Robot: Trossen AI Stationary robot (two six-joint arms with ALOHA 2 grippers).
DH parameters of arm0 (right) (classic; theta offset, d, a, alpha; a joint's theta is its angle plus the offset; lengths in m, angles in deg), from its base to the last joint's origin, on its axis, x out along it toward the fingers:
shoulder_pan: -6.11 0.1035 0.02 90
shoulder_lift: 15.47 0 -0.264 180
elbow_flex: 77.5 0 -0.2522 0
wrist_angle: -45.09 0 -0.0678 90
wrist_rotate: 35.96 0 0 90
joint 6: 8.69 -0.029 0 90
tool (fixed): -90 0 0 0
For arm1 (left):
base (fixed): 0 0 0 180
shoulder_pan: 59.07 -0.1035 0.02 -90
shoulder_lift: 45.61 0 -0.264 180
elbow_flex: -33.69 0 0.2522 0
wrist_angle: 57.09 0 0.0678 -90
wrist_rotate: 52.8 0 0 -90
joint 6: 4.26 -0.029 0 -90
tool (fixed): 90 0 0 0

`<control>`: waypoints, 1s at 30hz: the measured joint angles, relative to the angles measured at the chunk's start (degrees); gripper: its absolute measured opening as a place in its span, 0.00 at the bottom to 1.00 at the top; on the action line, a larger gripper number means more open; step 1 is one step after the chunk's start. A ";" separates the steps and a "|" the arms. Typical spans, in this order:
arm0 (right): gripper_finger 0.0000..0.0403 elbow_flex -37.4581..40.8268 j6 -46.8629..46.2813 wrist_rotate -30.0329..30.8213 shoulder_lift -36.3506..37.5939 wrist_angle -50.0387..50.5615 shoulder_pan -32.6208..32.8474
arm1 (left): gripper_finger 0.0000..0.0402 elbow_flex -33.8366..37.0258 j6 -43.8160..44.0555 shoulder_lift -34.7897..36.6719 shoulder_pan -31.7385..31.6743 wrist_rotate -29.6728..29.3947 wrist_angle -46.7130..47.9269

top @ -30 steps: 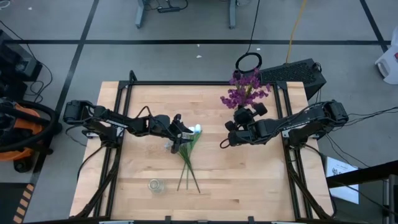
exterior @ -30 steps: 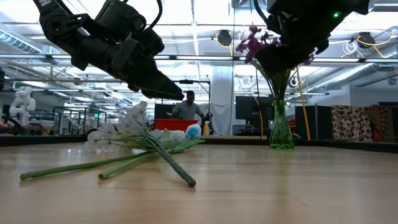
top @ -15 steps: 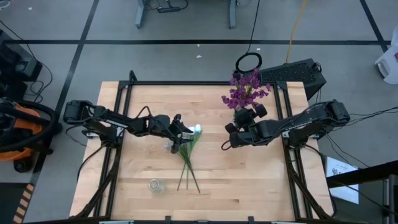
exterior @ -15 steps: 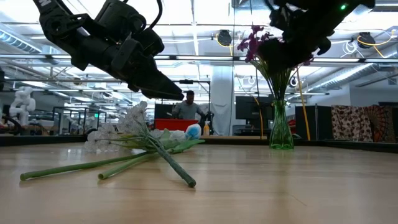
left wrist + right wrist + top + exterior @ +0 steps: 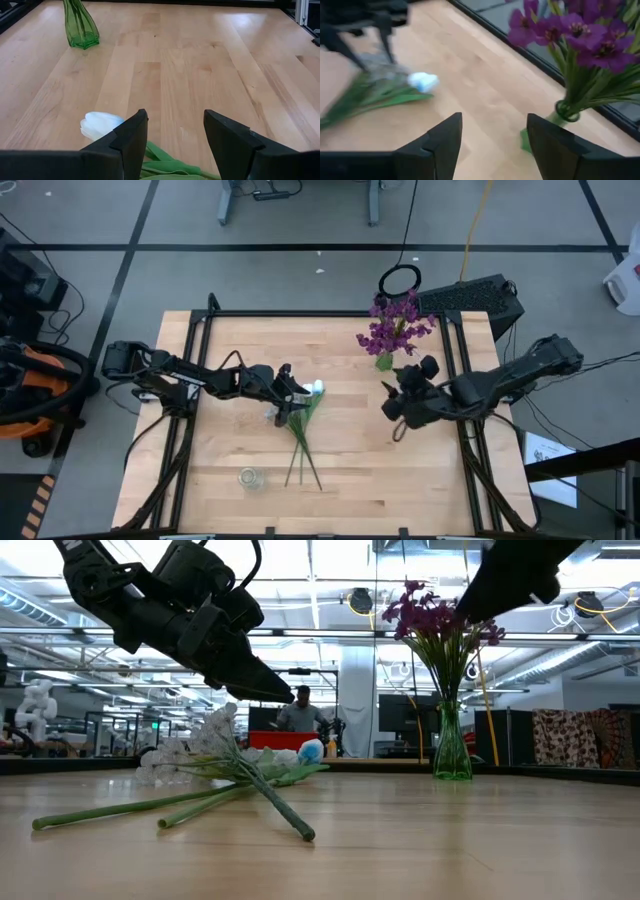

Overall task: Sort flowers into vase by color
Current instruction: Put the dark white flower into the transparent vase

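Observation:
Several white-budded flowers on long green stems [image 5: 300,435] lie flat on the table's middle, seen also in the low view [image 5: 225,780]. One white bud [image 5: 100,125] lies just by my left gripper [image 5: 172,135], which hovers open above the blossom ends [image 5: 290,388] and touches nothing. Purple flowers [image 5: 395,325] stand with their stems in a green vase [image 5: 452,745] at the far right. My right gripper [image 5: 492,145] is open and empty, right of centre [image 5: 393,418], near side of the green vase [image 5: 560,112].
A small clear glass vase [image 5: 249,478] stands near the front left of the table. A black frame [image 5: 470,430] runs along the table's sides. People and equipment show in the room behind the table [image 5: 300,710]. Bare wood lies between the flowers and the green vase.
My right gripper has drawn back from the green vase toward the table's near edge and has risen, so the purple flowers now show unblocked in the low view. The flowers on the table have stayed where they were.

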 joint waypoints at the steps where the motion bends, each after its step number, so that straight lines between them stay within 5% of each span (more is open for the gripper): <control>1: 0.53 0.00 0.00 -0.03 0.84 0.00 1.10 | 0.50 0.00 0.00 0.00 0.00 0.00 -0.02; 10: 0.53 0.00 -3.72 -1.32 2.51 4.60 9.49 | 0.50 0.00 -0.02 0.00 0.02 -0.74 -0.72; 17: 0.53 0.22 -16.62 -3.19 0.90 13.02 15.56 | 0.50 0.00 -1.81 0.00 0.02 -2.12 -3.83; 23: 0.53 4.55 -19.14 2.85 -4.00 4.56 19.68 | 0.50 -0.87 -0.92 0.00 1.14 -5.46 -4.51; 30: 0.53 10.53 -16.26 2.88 -12.21 -12.70 21.22 | 0.50 -7.12 4.41 0.02 7.44 -11.55 1.09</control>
